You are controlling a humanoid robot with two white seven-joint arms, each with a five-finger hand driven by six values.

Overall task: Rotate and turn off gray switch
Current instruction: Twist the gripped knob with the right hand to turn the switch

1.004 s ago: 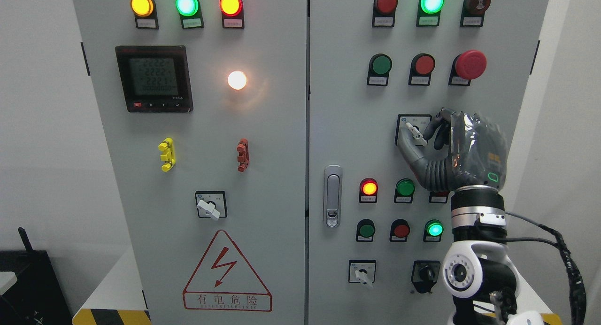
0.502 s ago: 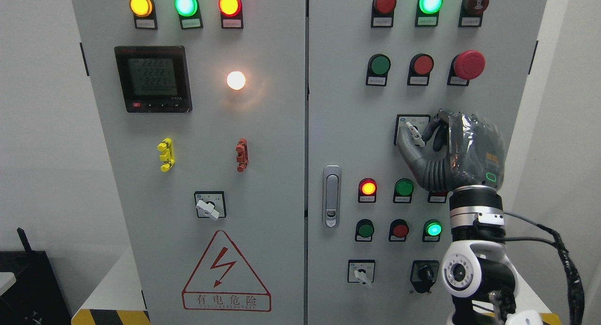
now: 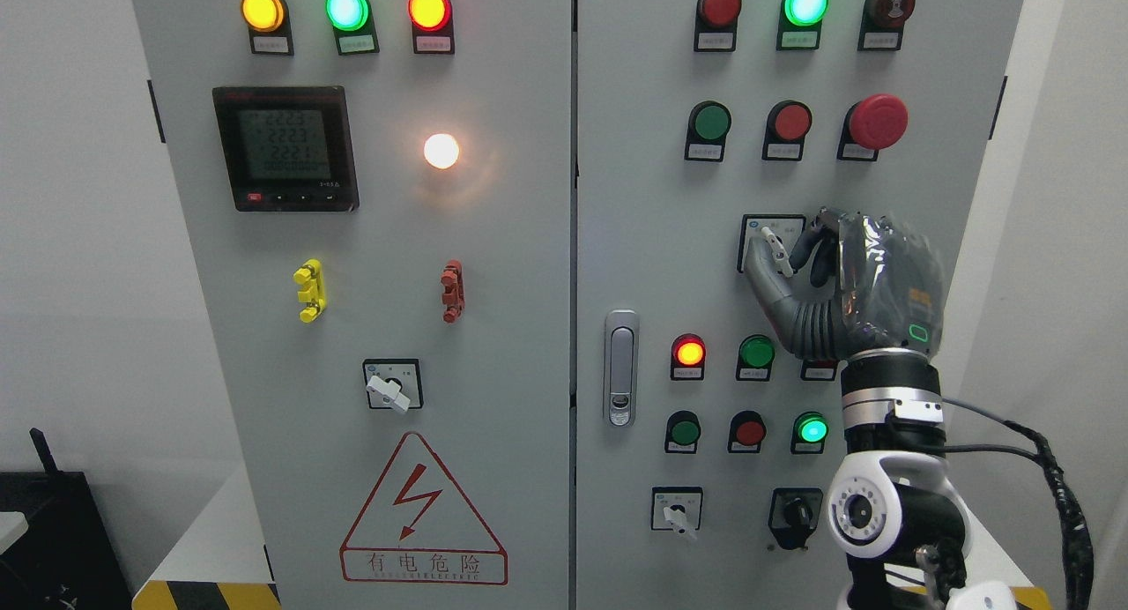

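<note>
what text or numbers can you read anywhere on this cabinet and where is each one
"有电危险": on the red warning triangle sign, under its lightning bolt.
"2221": third row of the digital meter; the rows above and below are too blurred to read.
Small label plates under the lamps and buttons, such as the one under the lit green lamp: too small to read.

Industrial electrical room, grey control cabinet, indicator lamps, digital meter, shock-warning sign

Right hand raised; fingers curled (pinching).
</note>
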